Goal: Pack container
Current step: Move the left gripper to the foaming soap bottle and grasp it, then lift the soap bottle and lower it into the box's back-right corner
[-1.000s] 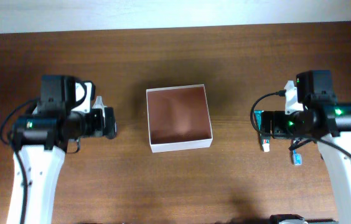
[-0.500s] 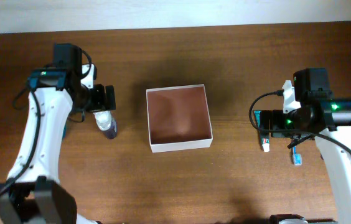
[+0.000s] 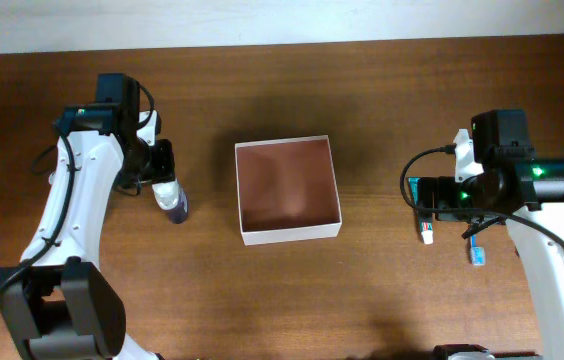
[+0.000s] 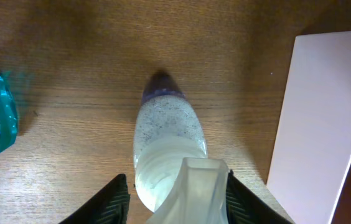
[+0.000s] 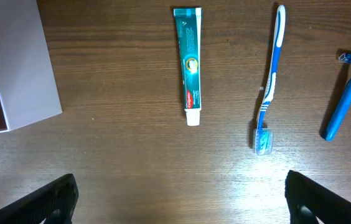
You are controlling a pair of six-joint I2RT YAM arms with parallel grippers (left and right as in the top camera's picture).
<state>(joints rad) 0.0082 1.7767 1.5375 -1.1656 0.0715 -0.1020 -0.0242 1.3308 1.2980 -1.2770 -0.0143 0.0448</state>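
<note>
Reddish-brown-lined square white-walled container (image 3: 292, 236) sits middle of the wooden desk (image 3: 392, 100) | left claw (image 4: 177, 198) half closed, straddling a clear speckled purple-bottomed bottle (image 4: 166, 130) just left of container | right claw (image 5: 182, 202) wide above a green toothpaste tube (image 5: 190, 65)

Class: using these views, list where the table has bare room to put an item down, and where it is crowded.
Free: inside the container; the strip between container and toothpaste; the table nearer the robot. Crowded: toothpaste, toothbrush and razor side by side at right; bottle under left gripper.
</note>
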